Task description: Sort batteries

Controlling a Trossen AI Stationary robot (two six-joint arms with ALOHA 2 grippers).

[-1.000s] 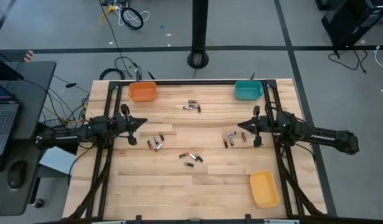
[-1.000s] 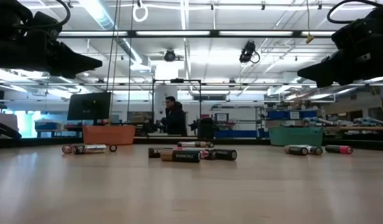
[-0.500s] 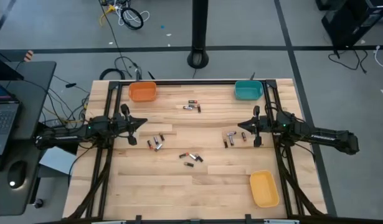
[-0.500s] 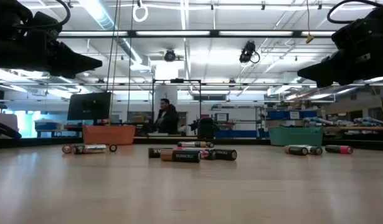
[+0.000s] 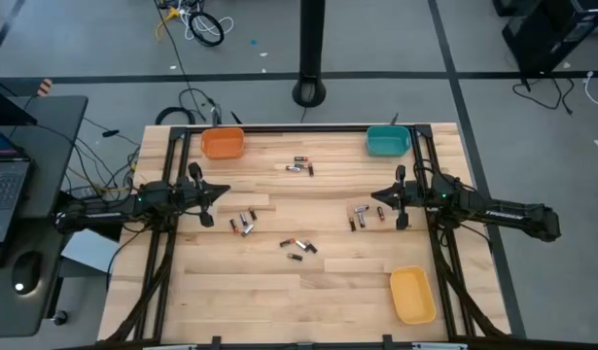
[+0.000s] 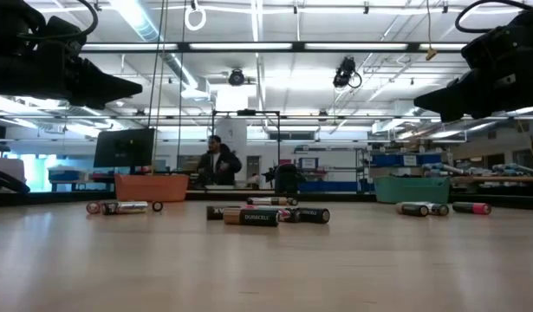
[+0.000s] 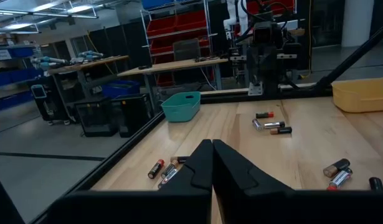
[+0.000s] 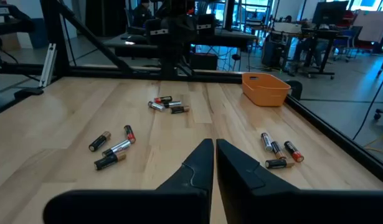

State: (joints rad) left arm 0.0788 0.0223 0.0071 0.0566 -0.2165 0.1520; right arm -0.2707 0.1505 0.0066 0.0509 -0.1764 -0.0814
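One camera looks straight down on the whole table (image 5: 279,292), one sits at tabletop level facing the room, and each wrist camera looks across the table toward the opposite arm.

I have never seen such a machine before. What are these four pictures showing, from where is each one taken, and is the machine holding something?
This is a robot with two dark arms at a pale wooden table. One picture looks straight down from above, one looks level across the table top, and two come from cameras on the arms' wrists.

The left gripper and the right gripper each end in two fingers. Both are shut and hold nothing; they hang above the table at its two sides.

Small cylindrical batteries lie in loose groups on the wood. Three plastic bins stand at the edges: an orange bin, a teal bin and a yellow bin. No battery shows inside them from above.
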